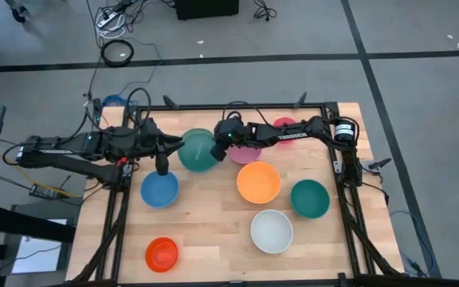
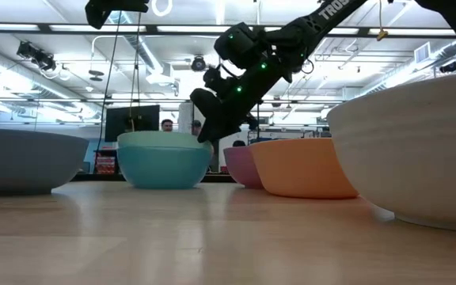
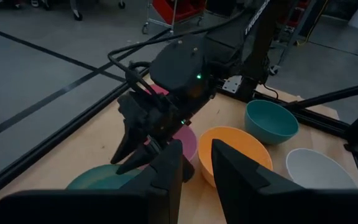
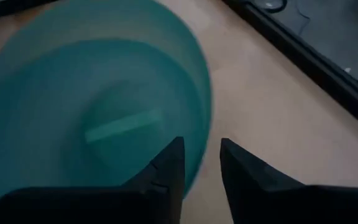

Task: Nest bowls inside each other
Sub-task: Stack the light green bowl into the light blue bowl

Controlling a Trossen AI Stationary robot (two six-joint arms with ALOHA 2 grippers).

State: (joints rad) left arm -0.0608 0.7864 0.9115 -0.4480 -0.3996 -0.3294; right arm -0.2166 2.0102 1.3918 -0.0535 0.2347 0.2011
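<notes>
Several plastic bowls stand on the wooden table. The green bowl (image 1: 196,151) sits at the far middle nested in another bowl. My right gripper (image 4: 202,144) reaches in from the right, slanting down over that bowl's right rim, closing, one finger inside the bowl and one outside. Behind it are the pink bowl (image 1: 247,153) and, under the arm, the magenta bowl (image 1: 284,124). My left gripper (image 1: 162,165) hangs open and empty above the far edge of the blue bowl (image 1: 159,191). My right gripper has the green bowl's right rim (image 4: 199,124) between its two fingers, one finger (image 4: 166,165) inside the bowl and the other outside over the table. The fingers come slanting down from the table's right. Whether they touch the rim I cannot tell.
The orange bowl (image 1: 258,182), teal bowl (image 1: 309,198) and white bowl (image 1: 272,231) stand at the right and near right. A red-orange bowl (image 1: 162,253) sits at the near left. A black frame (image 1: 343,183) runs along the table's edges. Bare wood lies in the near middle.
</notes>
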